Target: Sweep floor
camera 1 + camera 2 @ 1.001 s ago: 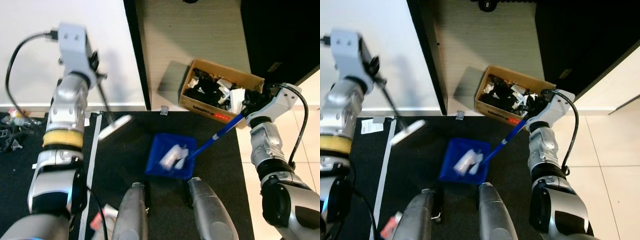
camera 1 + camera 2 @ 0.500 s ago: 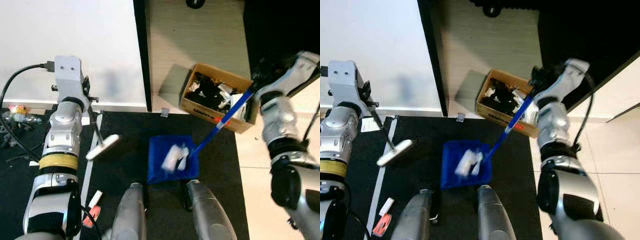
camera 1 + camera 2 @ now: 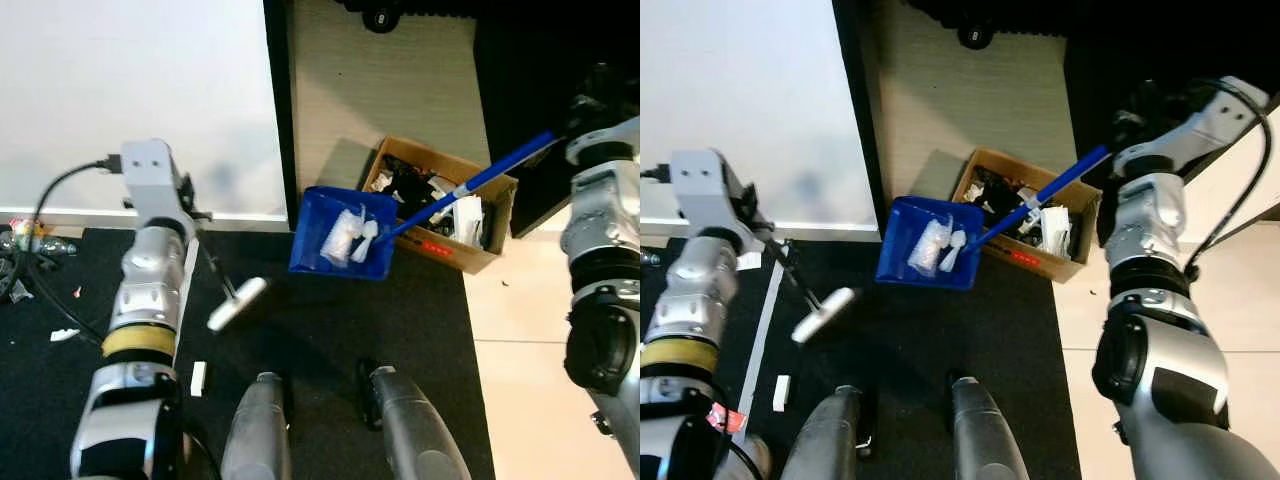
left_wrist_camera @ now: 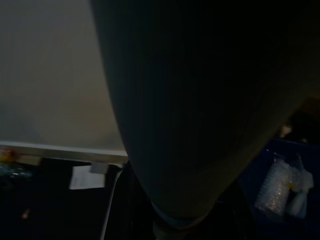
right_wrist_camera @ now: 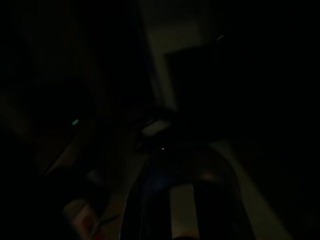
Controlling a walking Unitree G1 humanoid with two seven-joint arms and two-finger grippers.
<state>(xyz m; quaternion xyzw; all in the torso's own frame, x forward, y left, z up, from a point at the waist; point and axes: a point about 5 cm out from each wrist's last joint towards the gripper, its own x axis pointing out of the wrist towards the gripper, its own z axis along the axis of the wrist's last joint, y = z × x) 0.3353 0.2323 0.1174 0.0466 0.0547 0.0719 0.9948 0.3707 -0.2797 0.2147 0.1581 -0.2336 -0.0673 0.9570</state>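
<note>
The right tool [image 3: 1145,105] holds up a blue dustpan [image 3: 343,245] by its long handle, its grip hidden. The pan, holding white scraps, has risen beside the box [image 3: 445,205]. The left tool [image 3: 192,215] holds a brush [image 3: 237,303], lowered. The left wrist view shows the scraps [image 4: 280,187] close.

One blue dustpan [image 3: 342,235], one cardboard box [image 3: 446,211], one brush [image 3: 235,303], two white scraps [image 3: 197,378] on mat.

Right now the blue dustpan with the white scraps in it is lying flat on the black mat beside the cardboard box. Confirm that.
Not quite. The blue dustpan is lifted off the black mat and held up by its long handle beside the cardboard box, white scraps inside. The left eye view shows it.
</note>
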